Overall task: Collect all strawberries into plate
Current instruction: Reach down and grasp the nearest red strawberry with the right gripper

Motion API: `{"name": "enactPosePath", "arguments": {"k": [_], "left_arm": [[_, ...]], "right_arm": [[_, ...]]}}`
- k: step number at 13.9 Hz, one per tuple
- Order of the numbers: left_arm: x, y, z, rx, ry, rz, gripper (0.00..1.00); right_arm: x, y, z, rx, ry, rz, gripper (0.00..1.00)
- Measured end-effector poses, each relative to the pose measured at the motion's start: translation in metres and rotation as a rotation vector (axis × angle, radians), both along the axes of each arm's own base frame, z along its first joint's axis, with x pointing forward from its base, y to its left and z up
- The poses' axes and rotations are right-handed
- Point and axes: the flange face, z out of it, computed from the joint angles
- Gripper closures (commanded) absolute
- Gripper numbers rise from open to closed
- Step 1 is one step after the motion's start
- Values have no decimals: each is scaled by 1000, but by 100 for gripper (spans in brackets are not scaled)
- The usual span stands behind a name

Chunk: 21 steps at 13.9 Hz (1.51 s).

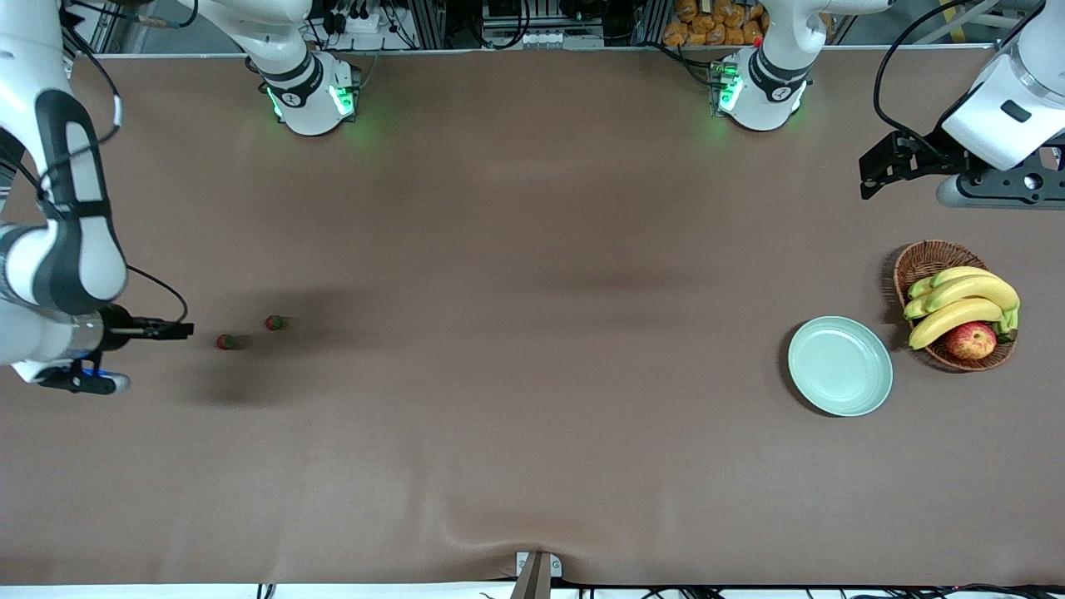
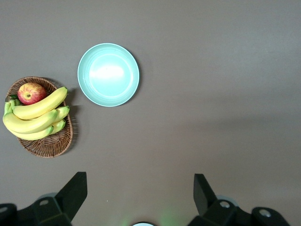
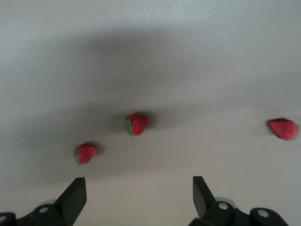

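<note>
Here the three strawberries lie at the right arm's end of the brown table [image 1: 516,349], none of them in the plate [image 1: 840,366]. The front view shows two of them: one strawberry [image 1: 274,322] a little farther from the front camera, and a second strawberry [image 1: 225,341] just beside it, slightly nearer to that camera and closer to the right gripper [image 1: 170,330]. The right wrist view shows all three on the bare cloth, apart from one another: a pair fairly close together [image 3: 137,124] [image 3: 85,153] and a third strawberry [image 3: 283,129] well apart from that pair; this third berry cannot be made out in the front view. The right gripper hangs low over the table near the berries, its dark fingers [image 3: 75,195] spread wide and holding nothing. The pale mint-green plate sits at the left arm's end of the table, with nothing on it. Just beside it, toward that end, stands a brown wicker basket [image 1: 923,262] holding a bunch of bananas [image 1: 961,304] and a red-yellow apple [image 1: 971,340]. The left gripper [image 1: 882,170] waits raised over the table at that end, farther from the front camera than the basket, with its fingers [image 2: 73,193] also wide apart and empty, and its wrist camera looks down on the plate and the basket.
</note>
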Motion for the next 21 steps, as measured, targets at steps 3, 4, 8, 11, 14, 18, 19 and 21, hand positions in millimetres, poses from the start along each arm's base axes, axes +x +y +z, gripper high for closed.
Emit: {"name": "enactPosePath", "arguments": {"k": [3, 4, 8, 11, 14, 18, 19, 21], "left_arm": [[0, 0, 0, 0, 1, 1, 0], [0, 0, 0, 0, 1, 1, 0], [0, -1, 0, 0, 0, -2, 0], [0, 2, 0, 0, 0, 3, 0], [1, 2, -1, 0, 1, 4, 0], [3, 3, -4, 1, 7, 6, 0], [3, 3, -5, 1, 9, 7, 0], [4, 4, -6, 1, 11, 7, 0]], "right_arm": [[-1, 3, -46, 3, -3, 5, 0], [-2, 5, -57, 5, 3, 7, 0], [-2, 8, -86, 9, 4, 12, 5], [-3, 13, -94, 13, 13, 19, 18], [-3, 20, -101, 15, 23, 30, 28], [-6, 20, -107, 17, 34, 29, 37], [-6, 20, -109, 17, 36, 29, 39], [-8, 20, -112, 19, 43, 29, 44]]}}
